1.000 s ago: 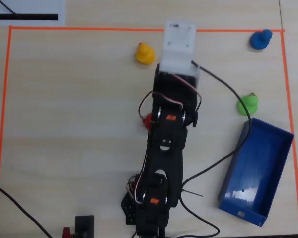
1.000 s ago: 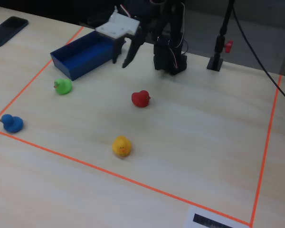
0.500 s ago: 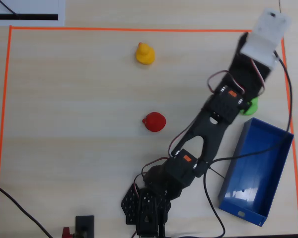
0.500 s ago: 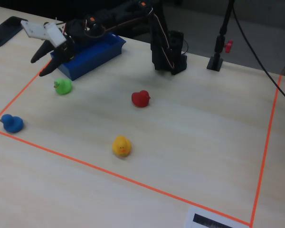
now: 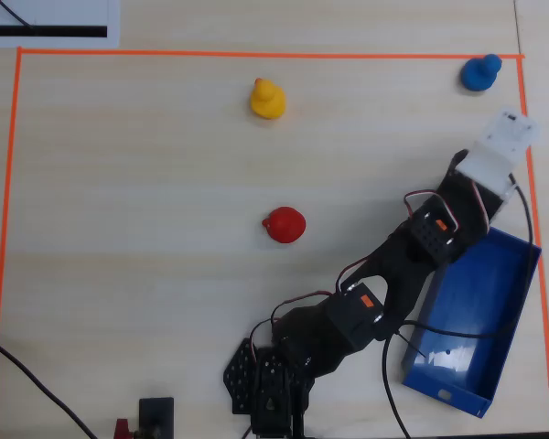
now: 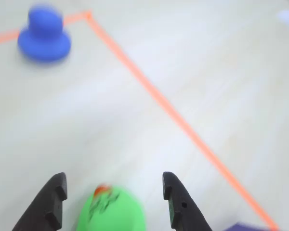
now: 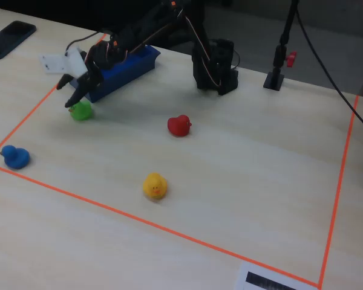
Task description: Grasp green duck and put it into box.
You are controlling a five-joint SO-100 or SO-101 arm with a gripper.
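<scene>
The green duck [image 6: 111,211] sits on the table between my gripper's [image 6: 113,178] two black fingers, with a gap on each side. The jaws stand open and do not touch it. In the fixed view the duck [image 7: 80,110] lies just in front of the blue box [image 7: 126,67], with the gripper [image 7: 71,96] low over it. In the overhead view the duck is hidden under the white camera mount [image 5: 500,149], beside the far end of the box [image 5: 480,315]. The box holds nothing.
A blue duck [image 5: 480,73] [image 6: 43,36] sits at the corner of the orange tape border [image 6: 149,91]. A yellow duck [image 5: 267,99] and a red duck [image 5: 285,224] stand mid-table. The arm's base [image 7: 215,63] and a small stand [image 7: 277,75] are at the table edge.
</scene>
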